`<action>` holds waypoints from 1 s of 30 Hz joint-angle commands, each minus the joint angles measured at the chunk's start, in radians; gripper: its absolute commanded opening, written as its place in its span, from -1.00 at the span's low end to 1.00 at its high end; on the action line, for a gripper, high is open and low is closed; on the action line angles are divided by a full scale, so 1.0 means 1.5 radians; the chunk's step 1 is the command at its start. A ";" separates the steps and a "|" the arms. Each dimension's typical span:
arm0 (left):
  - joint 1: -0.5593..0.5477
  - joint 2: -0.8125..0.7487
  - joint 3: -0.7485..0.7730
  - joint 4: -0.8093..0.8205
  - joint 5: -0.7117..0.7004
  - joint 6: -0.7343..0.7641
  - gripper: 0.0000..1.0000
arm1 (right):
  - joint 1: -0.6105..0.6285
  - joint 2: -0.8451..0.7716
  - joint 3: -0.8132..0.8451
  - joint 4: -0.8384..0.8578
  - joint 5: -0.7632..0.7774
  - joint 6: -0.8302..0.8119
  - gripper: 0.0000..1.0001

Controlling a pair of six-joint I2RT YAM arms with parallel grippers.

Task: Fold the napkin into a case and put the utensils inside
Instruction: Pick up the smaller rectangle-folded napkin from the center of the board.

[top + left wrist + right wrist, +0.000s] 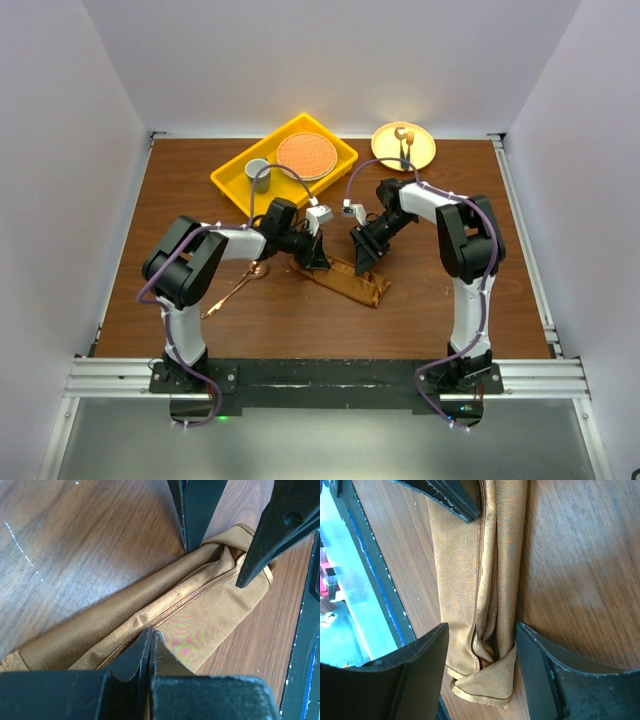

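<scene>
Top external view, starting on the left: the copper spoon lies bare on the table under the left arm, well apart from the cloth, so the utensil is not yet in.

Moving in, the left gripper is down on the upper-left end of the case. On the left wrist camera its fingers are pressed together right on the cloth, and it looks like they're nipping a fold. The case itself lies as a narrow rust-brown strip across the middle of the table, layered folds running its length.

Over to the right: the right gripper sits at the other side of the strip. Its own camera shows the jaws parted, one finger on each side of the tucked end, holding nothing.

My read: the fold is being settled before the spoon goes in. To do it well, the left pinch should hold firm as the anchor so the strip doesn't slide. The right jaws should come in square to the cloth and take only the top layer, not the whole bundle. Go gently, because a hard tug could pull the folds loose.

Far right, a yellow plate sits apart.
</scene>
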 commanded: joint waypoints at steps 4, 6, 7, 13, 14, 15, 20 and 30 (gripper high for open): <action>0.007 0.012 -0.009 0.028 -0.033 -0.035 -1.00 | 0.033 0.036 -0.048 0.066 0.128 -0.005 0.16; 0.007 0.012 -0.012 0.033 -0.036 -0.041 -1.00 | 0.034 0.041 -0.057 0.082 0.141 -0.009 0.14; 0.006 0.012 -0.015 0.033 -0.036 -0.044 -1.00 | 0.033 0.048 -0.064 0.086 0.158 -0.013 0.09; 0.006 0.014 -0.013 0.034 -0.045 -0.051 -1.00 | 0.039 0.050 -0.066 0.130 0.181 0.018 0.04; 0.006 0.014 -0.012 0.032 -0.047 -0.052 -1.00 | 0.040 0.049 -0.066 0.132 0.192 0.026 0.04; 0.007 0.014 -0.012 0.032 -0.048 -0.053 -1.00 | 0.042 0.048 -0.066 0.132 0.195 0.035 0.04; 0.006 0.017 -0.017 0.037 -0.051 -0.059 -1.00 | 0.040 0.040 -0.062 0.126 0.141 0.076 0.24; 0.007 0.020 -0.017 0.036 -0.048 -0.055 -1.00 | -0.022 0.016 0.043 0.077 0.170 0.081 0.42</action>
